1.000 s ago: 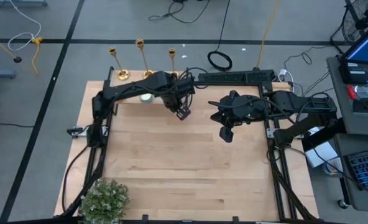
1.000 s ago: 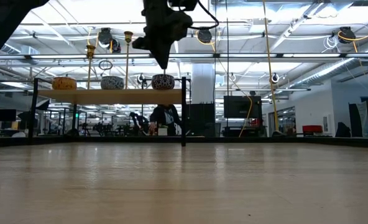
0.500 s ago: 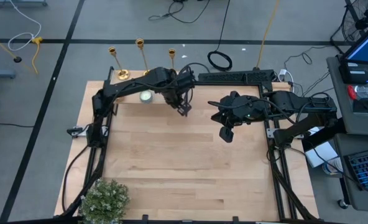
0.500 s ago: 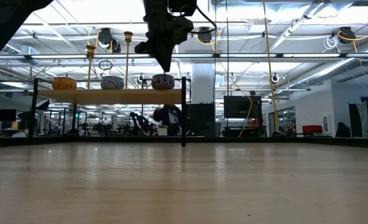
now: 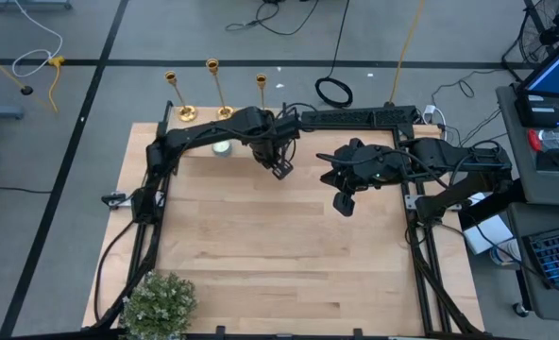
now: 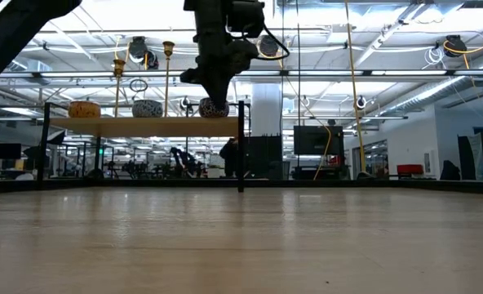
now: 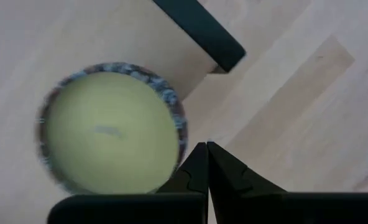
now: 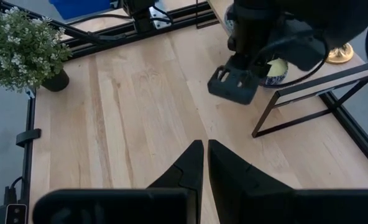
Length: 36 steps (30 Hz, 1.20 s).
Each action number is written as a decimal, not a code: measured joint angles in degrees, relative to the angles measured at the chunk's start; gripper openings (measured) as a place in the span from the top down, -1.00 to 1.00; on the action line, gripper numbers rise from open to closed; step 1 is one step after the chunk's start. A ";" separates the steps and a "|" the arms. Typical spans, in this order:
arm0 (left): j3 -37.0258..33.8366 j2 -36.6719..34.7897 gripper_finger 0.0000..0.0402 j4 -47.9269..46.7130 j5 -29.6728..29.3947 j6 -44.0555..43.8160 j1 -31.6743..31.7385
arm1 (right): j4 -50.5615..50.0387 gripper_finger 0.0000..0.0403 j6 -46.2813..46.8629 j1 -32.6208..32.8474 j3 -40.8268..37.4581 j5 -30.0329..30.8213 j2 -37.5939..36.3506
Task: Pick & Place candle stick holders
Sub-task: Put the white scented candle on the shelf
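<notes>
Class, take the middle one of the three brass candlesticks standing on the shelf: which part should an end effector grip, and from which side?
Probably the thin stem of the middle candlestick, about halfway between its cup and flared base, approached level from the table side and closing across it. It stands upright with its neighbours apart from it. The stem is narrow enough to close on, while the base looks too wide.

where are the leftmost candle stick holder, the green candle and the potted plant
leftmost candle stick holder (image 5: 186,114), high view, on its round gold base
green candle (image 7: 109,133), left wrist view, on the middle of its wax top
potted plant (image 8: 23,45), right wrist view, on its leafy crown
</notes>
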 joint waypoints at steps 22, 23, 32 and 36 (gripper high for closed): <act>-0.47 -1.00 1.00 0.72 -1.70 -0.29 0.49 | -0.19 0.91 -0.20 0.00 0.00 -0.04 0.00; -0.47 -1.00 1.00 0.69 -1.70 -0.30 0.67 | -0.18 0.91 -0.20 0.00 0.00 -0.04 0.00; -0.47 -1.00 1.00 0.67 -1.67 -0.15 1.14 | -0.20 0.91 -0.20 0.00 0.00 -0.04 0.00; -0.47 -1.00 1.00 0.67 -1.67 -0.13 1.31 | -0.20 0.91 -0.20 0.00 0.00 -0.04 0.00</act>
